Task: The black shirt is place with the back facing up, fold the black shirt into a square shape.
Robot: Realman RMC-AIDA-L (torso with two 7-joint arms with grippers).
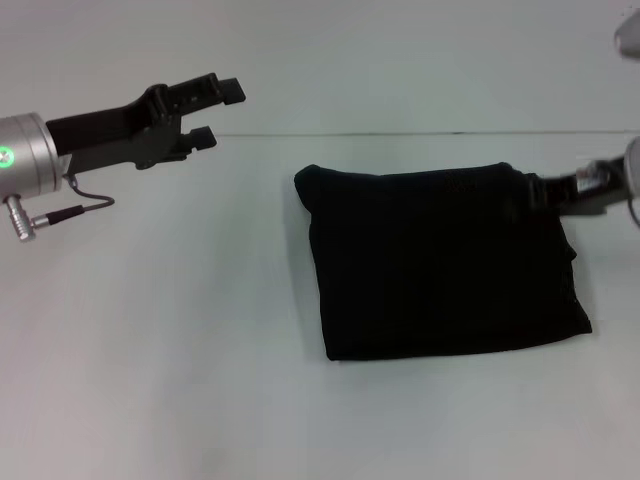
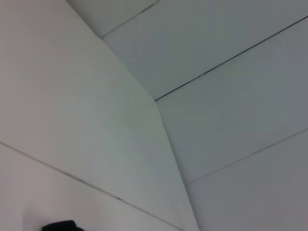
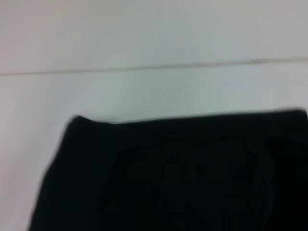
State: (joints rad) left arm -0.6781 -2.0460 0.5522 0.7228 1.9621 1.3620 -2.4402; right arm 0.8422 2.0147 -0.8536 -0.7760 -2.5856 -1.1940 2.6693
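Your black shirt [image 1: 440, 262] lies folded roughly square on the surface [image 1: 180, 380]. Left claw [image 1: 222, 112] hovers parted and empty at 10 o'clock; right claw [image 1: 560, 192], at 3 o'clock, touches its edge, grip unclear.

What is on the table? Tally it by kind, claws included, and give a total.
Black shirt, folded to a rough square: 1
Robot claws: 2, the left claw raised clear of the shirt, the right claw at the shirt's far right corner
White table: 1
Total: 4
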